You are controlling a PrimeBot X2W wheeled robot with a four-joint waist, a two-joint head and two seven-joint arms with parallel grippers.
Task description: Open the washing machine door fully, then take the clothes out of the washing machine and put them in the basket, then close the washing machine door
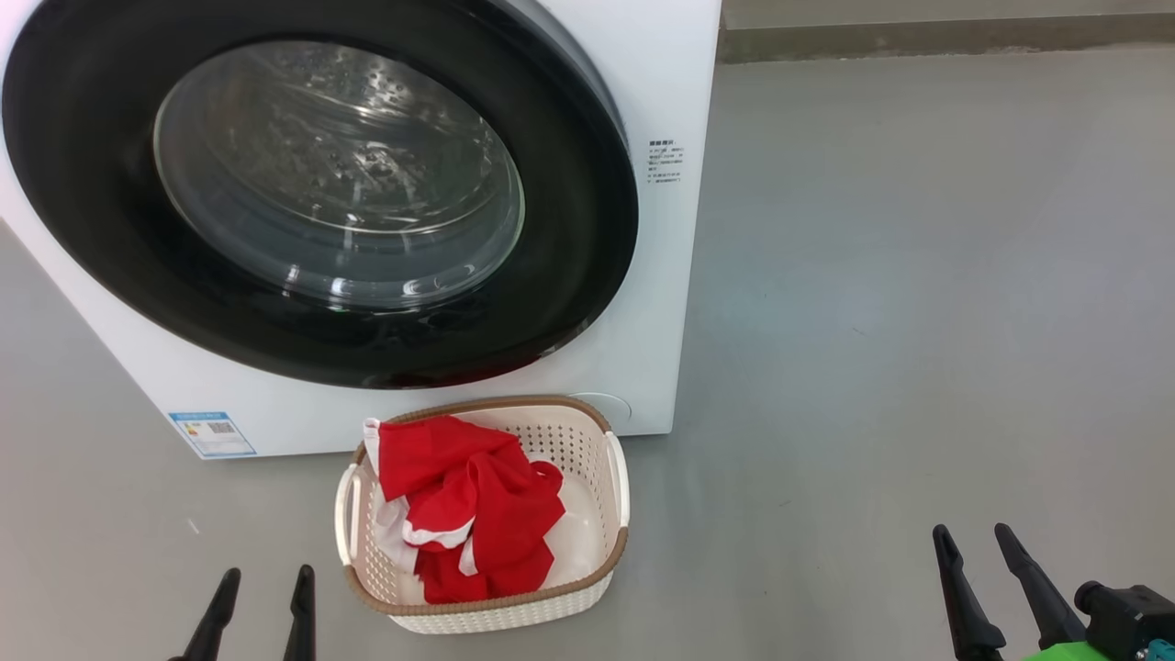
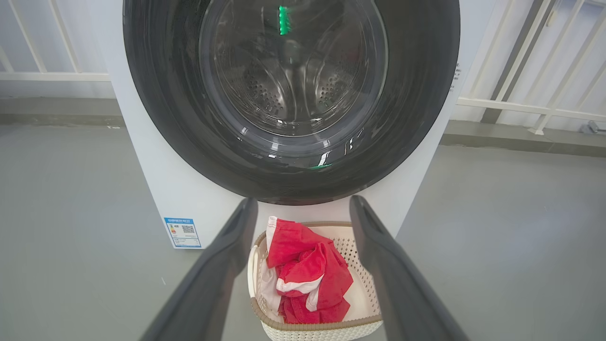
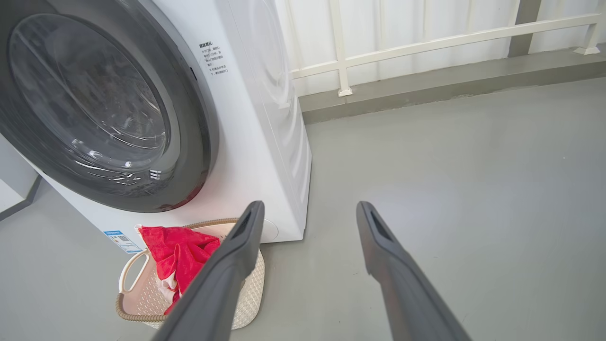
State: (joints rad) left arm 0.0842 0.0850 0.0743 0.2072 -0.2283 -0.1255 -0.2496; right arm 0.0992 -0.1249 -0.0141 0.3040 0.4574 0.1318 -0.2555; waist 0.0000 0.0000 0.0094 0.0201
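Left hand [image 1: 268, 569], right hand [image 1: 969, 527] spread, clothes [image 1: 468, 514] in basket [image 1: 551, 404], wrist views: railing [image 3: 426, 47]

We hold our left gripper [image 1: 268, 572] low at the near left, its two dark fingers [image 1: 216, 610] spread apart, pointing away from us and empty. Our right gripper [image 1: 972, 531] sits at the near right, well apart from it, likewise spread and empty, leaning slightly left.
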